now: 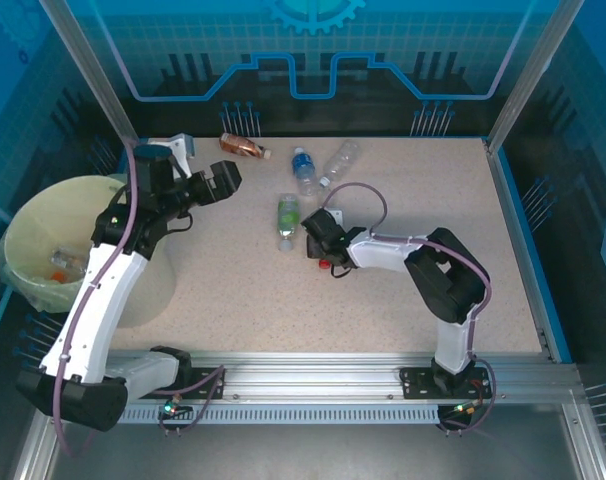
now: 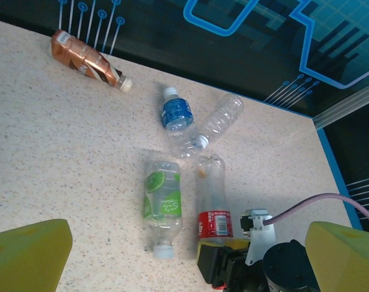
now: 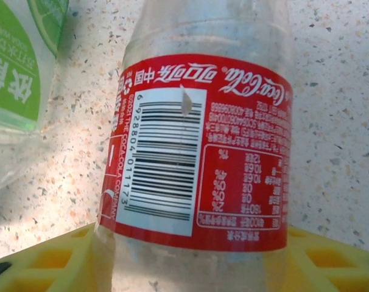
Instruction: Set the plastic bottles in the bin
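Note:
My right gripper [image 1: 316, 235] [image 3: 193, 264] lies low on the table, its yellow fingers [image 3: 44, 261] pressed on both sides of a clear bottle with a red label [image 3: 196, 152] [image 2: 214, 214]. A green-labelled bottle [image 1: 287, 218] [image 2: 162, 198] lies just left of it. Farther back are a blue-labelled bottle [image 1: 304, 170] [image 2: 175, 114], a clear unlabelled bottle [image 1: 340, 160] [image 2: 222, 120] and a crushed brown bottle [image 1: 243, 146] [image 2: 84, 59]. My left gripper [image 1: 220, 184] [image 2: 187, 249] hangs open above the table's left side, with nothing in it. The pale yellow-green bin [image 1: 23, 225] stands at the far left.
A bottle with orange on it [image 1: 63, 264] lies inside the bin's bag. The table ends in a blue rim [image 1: 523, 230] on the right and a dark back wall [image 1: 313, 110]. Bare tabletop [image 1: 233, 290] stretches between the bottles and the arm bases.

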Robot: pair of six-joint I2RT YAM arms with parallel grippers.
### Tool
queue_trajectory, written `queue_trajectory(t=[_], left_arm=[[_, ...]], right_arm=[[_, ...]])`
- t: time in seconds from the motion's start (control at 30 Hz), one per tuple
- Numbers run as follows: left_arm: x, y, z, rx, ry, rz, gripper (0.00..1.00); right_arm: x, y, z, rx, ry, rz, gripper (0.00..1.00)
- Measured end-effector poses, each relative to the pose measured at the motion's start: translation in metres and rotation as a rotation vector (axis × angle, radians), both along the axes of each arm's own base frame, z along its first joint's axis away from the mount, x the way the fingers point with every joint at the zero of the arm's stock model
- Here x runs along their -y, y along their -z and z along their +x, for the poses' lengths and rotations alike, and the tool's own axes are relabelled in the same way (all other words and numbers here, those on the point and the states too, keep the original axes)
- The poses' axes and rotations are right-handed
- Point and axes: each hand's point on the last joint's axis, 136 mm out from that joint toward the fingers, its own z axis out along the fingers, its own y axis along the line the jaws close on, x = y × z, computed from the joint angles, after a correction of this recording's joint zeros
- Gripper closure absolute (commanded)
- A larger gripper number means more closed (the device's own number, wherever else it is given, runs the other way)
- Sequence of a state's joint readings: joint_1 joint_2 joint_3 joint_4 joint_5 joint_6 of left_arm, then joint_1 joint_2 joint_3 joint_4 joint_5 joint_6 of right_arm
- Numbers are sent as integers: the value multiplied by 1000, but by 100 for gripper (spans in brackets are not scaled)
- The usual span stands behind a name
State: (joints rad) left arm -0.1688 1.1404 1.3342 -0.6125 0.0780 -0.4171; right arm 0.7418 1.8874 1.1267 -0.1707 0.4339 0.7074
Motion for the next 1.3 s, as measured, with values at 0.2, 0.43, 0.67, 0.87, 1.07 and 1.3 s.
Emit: queue_trajectory(t=[0.2,0.43,0.67,0.87,1.07,1.3], left_arm=[[15,7,2,-10,52,-51,1],[41,21,0,-26,138,-105,1],[80,35,2,-40,243,-155,1],[105,52,7,-77,285,-191,1],[130,56,10,-73,353,-259,1],[163,60,7,-77,415,-315,1]], right_arm=[[4,-6,-15,1,-59,21,59],[1,-27,-29,24,-133,86,64],[-1,-55,-46,54,-209,171,67],[6,-94,-62,132,-275,280,69],[9,-138,-75,234,-366,394,69],[-9,-174,-90,307,-507,500,68]])
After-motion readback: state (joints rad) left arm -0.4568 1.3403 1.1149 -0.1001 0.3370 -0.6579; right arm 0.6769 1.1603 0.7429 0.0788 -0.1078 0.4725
